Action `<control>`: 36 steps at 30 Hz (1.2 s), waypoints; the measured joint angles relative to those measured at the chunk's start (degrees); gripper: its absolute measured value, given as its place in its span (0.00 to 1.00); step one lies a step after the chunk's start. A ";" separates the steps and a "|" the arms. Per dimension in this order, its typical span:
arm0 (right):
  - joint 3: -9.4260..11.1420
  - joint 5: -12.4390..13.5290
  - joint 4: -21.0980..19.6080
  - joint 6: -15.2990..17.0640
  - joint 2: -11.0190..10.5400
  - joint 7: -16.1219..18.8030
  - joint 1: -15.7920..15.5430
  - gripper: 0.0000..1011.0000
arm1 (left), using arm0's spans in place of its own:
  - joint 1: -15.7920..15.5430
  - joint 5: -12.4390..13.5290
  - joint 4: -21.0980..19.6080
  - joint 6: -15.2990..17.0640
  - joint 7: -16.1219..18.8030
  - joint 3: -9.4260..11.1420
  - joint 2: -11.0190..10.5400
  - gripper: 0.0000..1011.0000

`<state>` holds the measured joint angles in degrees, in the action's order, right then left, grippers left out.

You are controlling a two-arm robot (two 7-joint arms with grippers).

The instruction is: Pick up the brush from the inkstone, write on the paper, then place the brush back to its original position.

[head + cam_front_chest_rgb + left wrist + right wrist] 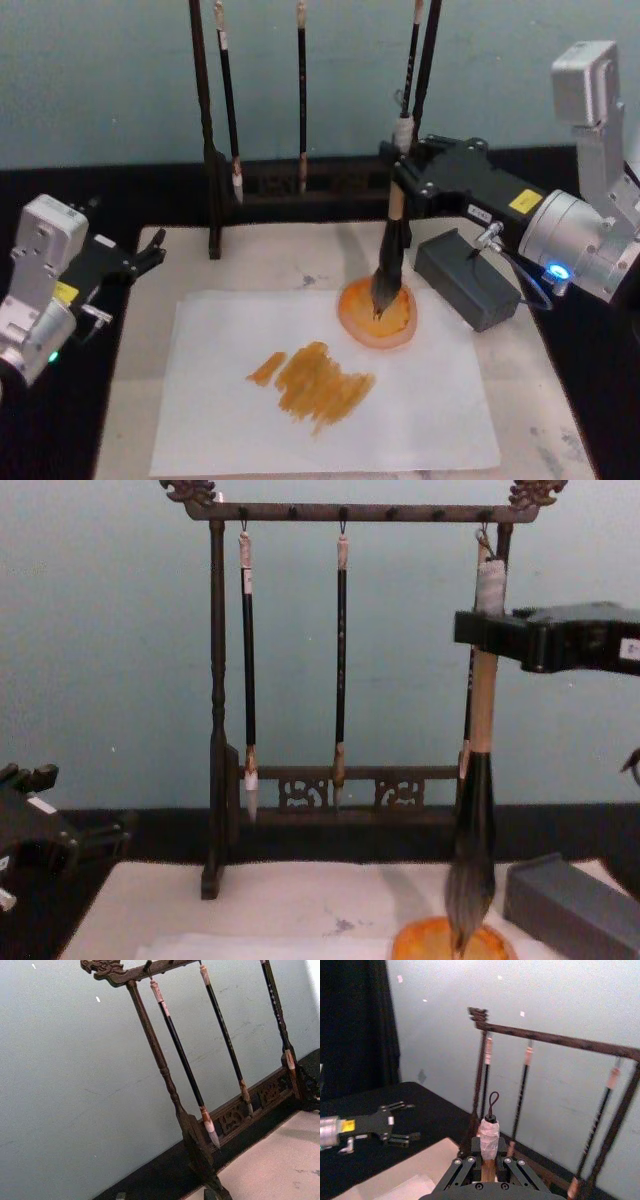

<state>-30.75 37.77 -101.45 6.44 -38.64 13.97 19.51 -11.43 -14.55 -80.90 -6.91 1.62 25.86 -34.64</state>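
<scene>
The brush point(390, 255) stands upright with its bristle tip in the inkstone point(355, 325); what the dish holds is hard to make out. Above the inkstone, the right tool point(398, 160) is clamped on the handle. Well left of the inkstone, the left tool point(150, 252) is spread and empty.

1. A dark carved wooden brush rack point(215, 730) stands upright at the back of the pale counter point(270, 262).
2. Three slim black-handled brushes point(247, 680) hang from its top bar, tips down.
3. A grey rectangular block point(467, 278) lies on the counter's right side.
</scene>
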 joint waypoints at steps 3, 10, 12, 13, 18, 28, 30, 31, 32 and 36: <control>-0.37 -1.13 -0.86 0.06 -0.15 0.79 0.27 0.15 | 0.00 0.00 0.00 0.00 0.00 0.00 0.00 1.00; -1.30 -3.14 -3.97 0.25 -0.24 2.97 0.02 0.15 | 0.00 0.00 0.00 0.00 0.00 0.00 0.00 1.00; -1.95 -3.87 -4.91 0.08 0.06 3.66 -0.47 0.15 | 0.00 0.00 0.00 0.00 0.00 0.00 0.00 1.00; -2.17 -4.15 -5.20 -0.02 0.18 3.83 -0.67 0.15 | 0.00 0.00 0.00 0.00 0.00 0.00 0.00 1.00; -3.34 -5.96 -6.50 -1.38 1.10 4.62 -2.48 0.15 | 0.00 0.00 0.00 0.00 0.00 0.00 0.00 1.00; -4.14 -7.47 -5.22 -2.34 2.75 5.82 -4.80 0.15 | 0.00 0.00 0.00 0.00 0.00 0.00 0.00 1.00; -4.03 -7.45 -4.68 -2.33 3.12 6.13 -5.21 0.15 | 0.00 0.00 0.00 0.00 0.00 0.00 0.00 1.00; -3.97 -7.45 -4.51 -2.31 3.24 6.23 -5.31 0.15 | 0.00 0.00 0.00 0.00 0.00 0.00 0.00 1.00; -3.93 -7.45 -4.38 -2.28 3.33 6.34 -5.40 0.15 | 0.00 0.00 0.00 0.00 0.00 0.00 0.00 1.00; -3.63 -7.85 -3.66 -1.78 3.67 6.79 -5.86 0.15 | 0.00 0.00 0.00 0.00 0.00 0.00 0.00 1.00</control>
<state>-34.38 29.92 -105.10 4.66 -34.98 20.76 13.65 -11.43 -14.55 -80.90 -6.91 1.62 25.86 -34.64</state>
